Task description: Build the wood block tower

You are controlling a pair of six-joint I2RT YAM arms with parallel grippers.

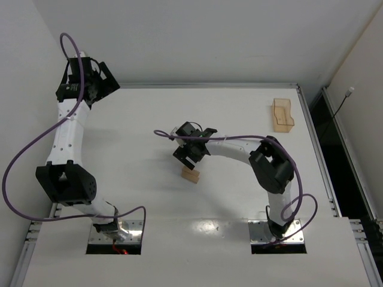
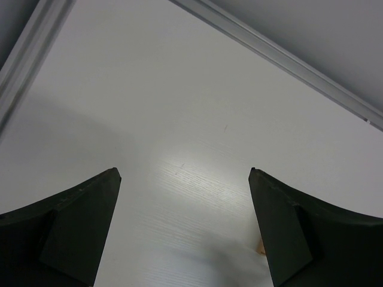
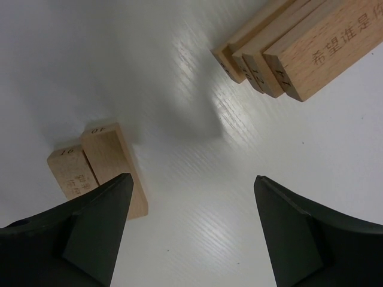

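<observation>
In the right wrist view, two wood blocks [image 3: 99,167] lie side by side on the white table by my left fingertip [image 3: 114,203]. A tight group of several more wood blocks [image 3: 281,51], the nearest one printed with characters, sits at the upper right. I cannot tell whether that group is the tower. My right gripper [image 3: 192,177] hangs open over bare table between the two sets and holds nothing. From above, my right gripper [image 1: 190,155] hovers mid-table with tan blocks [image 1: 191,174] showing just beside it. My left gripper [image 1: 96,81] is open and empty at the far left corner.
A translucent orange tray [image 1: 282,115] stands near the table's far right edge. The left wrist view shows my left gripper [image 2: 184,170] over white table [image 2: 179,119], bounded by aluminium rails [image 2: 281,57]. Purple cables loop off both arms.
</observation>
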